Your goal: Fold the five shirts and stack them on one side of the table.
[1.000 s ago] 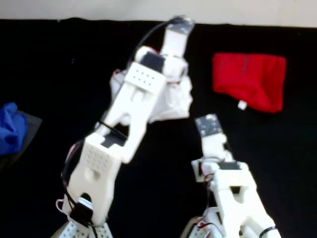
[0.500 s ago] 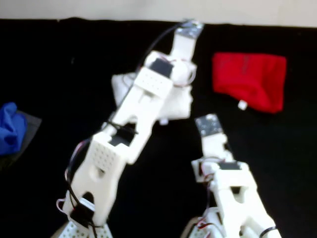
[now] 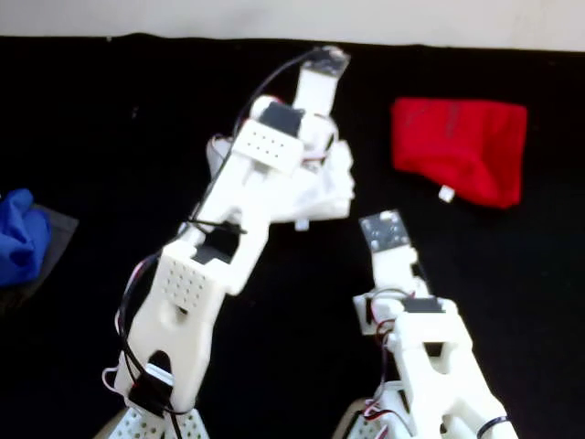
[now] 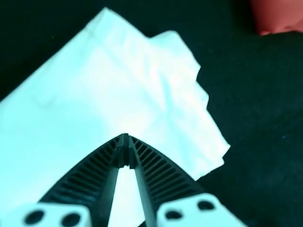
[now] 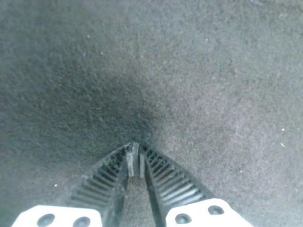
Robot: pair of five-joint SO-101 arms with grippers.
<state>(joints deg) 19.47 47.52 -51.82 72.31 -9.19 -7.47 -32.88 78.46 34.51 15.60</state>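
Looking down, we see the left gripper (image 4: 127, 144) pressed together over the white shirt (image 4: 94, 90), and the right gripper (image 5: 135, 152) pressed together over the black table (image 5: 218, 71).

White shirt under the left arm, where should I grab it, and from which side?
Probably the loose stepped corner of the white shirt, approached from the side of the red shirt. There its layers jut out over the bare table, while the rest lies flat.

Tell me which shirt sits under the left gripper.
The white shirt, beneath the left gripper; the red shirt and blue shirt lie apart from it.
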